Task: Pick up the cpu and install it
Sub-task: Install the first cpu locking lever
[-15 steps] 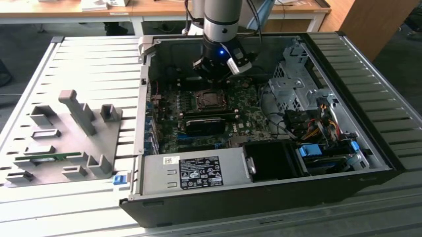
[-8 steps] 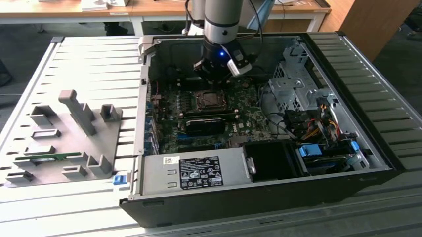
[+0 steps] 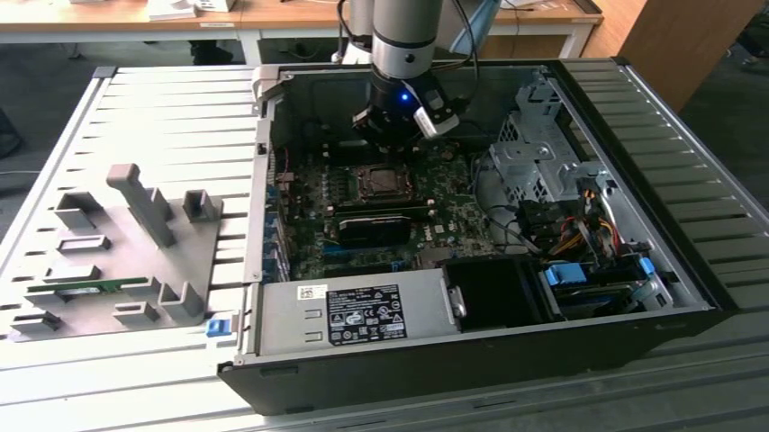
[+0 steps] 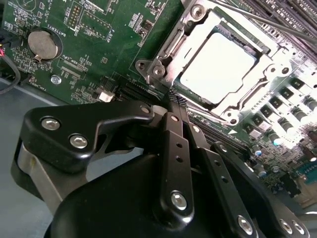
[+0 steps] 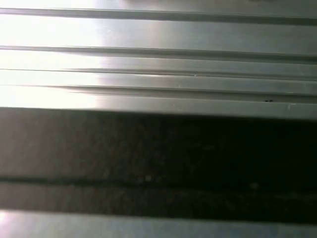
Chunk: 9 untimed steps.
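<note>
Cpu [image 4: 220, 69] seated in socket [image 4: 174, 47] (open computer case [image 3: 481, 351]), fingers [image 4: 179, 148] above

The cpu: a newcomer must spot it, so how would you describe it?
Look inside the open computer case at the green board. The cpu lies in the metal socket frame just beyond the gripper: a plain, pale silvery square, unlike the round coin battery nearby.

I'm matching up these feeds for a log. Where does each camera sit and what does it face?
Exterior view: off the arm, above, facing the open computer case; the arm and gripper show.
Second wrist view: on the wrist, facing the cpu in its socket; gripper linkage shows.
First wrist view: faces ribbed metal tabletop.
Shared: the cpu.
</note>
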Motion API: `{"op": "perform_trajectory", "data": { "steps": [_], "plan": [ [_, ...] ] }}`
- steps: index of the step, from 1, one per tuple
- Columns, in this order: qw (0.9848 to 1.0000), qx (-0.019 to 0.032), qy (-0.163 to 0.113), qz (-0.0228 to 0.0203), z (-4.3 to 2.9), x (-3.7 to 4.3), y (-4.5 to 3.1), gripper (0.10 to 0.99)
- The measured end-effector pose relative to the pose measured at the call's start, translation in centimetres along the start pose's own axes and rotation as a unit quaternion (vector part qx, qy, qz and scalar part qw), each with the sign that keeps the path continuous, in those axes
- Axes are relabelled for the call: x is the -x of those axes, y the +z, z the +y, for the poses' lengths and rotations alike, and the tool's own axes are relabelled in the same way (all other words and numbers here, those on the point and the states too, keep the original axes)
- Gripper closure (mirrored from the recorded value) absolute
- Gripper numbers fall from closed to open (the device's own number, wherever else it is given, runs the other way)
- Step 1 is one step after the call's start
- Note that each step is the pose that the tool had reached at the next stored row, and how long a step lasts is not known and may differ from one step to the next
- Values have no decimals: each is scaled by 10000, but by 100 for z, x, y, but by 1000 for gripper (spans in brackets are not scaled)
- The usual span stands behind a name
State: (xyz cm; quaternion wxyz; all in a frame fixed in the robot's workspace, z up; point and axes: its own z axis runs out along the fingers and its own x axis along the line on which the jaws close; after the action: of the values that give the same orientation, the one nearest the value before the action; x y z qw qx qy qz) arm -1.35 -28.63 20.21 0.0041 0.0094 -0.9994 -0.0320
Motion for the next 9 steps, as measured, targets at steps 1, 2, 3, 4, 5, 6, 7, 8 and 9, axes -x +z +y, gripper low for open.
{"op": "perform_trajectory", "data": {
  "steps": [1,2,3,4,5,6,7,8,9],
  "plan": [
    [10000,0,0,0,0,0,0,980],
    [10000,-8,0,0,0,0,0,980],
    [10000,-31,1,1,0,0,1,980],
    [10000,-58,1,2,-1,0,5,980],
    [10000,-84,1,2,-1,0,10,980],
    [9999,-107,1,2,-1,1,16,980],
    [9999,-127,1,4,-2,1,21,980],
    [9999,-145,1,5,-3,2,27,980],
    [9999,-160,1,5,-3,3,33,980]
  ]
}}
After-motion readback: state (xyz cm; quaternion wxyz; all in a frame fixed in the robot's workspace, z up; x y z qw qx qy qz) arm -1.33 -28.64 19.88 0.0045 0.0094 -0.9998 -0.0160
